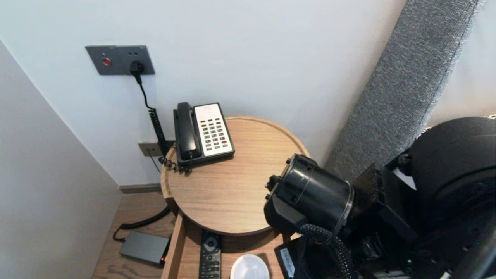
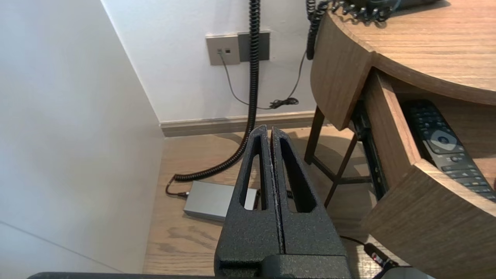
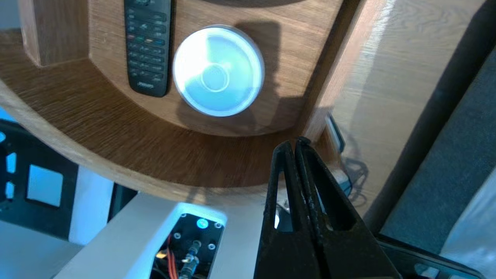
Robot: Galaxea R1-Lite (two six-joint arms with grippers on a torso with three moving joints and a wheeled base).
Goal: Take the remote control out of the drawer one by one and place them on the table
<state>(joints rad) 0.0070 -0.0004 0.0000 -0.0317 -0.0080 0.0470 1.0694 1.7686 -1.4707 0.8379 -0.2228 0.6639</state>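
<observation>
My right claw (image 3: 296, 144), pinched together and empty, hangs by the drawer (image 3: 116, 155) front, near the white dish (image 3: 219, 71). My left claw (image 2: 270, 131) sits parked, together, left of the table (image 2: 426, 46).

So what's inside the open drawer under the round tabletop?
In the drawer lie a black remote control and, beside it, a round white dish. The drawer's back runs under the tabletop, so anything there is hidden.

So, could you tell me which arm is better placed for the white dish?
Probably right: the right gripper, shut, hangs by the drawer near the white dish; the left gripper sits low beside the table.
</observation>
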